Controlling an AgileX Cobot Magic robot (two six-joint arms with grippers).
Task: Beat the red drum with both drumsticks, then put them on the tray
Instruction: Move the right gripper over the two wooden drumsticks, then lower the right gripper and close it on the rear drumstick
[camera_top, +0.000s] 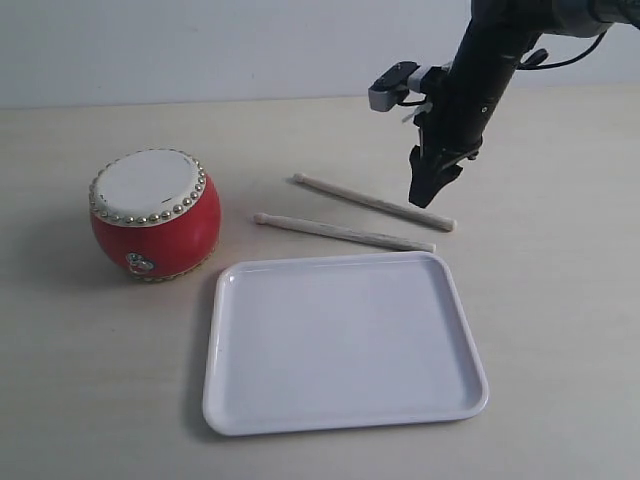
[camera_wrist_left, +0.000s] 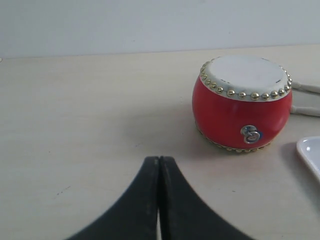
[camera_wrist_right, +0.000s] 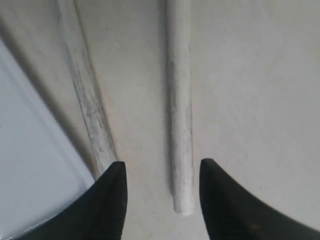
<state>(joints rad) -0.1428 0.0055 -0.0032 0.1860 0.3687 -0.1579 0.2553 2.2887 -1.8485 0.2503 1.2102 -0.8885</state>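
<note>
1. Exterior view: the red drum (camera_top: 155, 215) stood skin-up on the table (camera_top: 560, 300) at the left. The two drumsticks lay to its right, nearly parallel, the nearer drumstick (camera_top: 343, 232) just beyond the far rim of the tray (camera_top: 345, 340) and the farther drumstick (camera_top: 372, 201) behind it; neither was on the tray. The right gripper (camera_top: 432, 190) hung point-down over the thick end of the farther drumstick
2. Left wrist view: the left gripper (camera_wrist_left: 159, 160) was clenched, fingers pressed together with nothing between them, over bare table and well apart from the red drum (camera_wrist_left: 240, 107). The drum stood upright, its ring handle (camera_wrist_left: 250, 134) facing the camera, with a corner of the tray (camera_wrist_left: 310, 152) beside it
3. Right wrist view: the right gripper (camera_wrist_right: 162, 161) was released, jaws spread on either side of the farther drumstick (camera_wrist_right: 180, 115), with a gap on each side. The nearer drumstick (camera_wrist_right: 87, 105) lay outside one jaw, close along the rim of the tray (camera_wrist_right: 30, 165)
</note>
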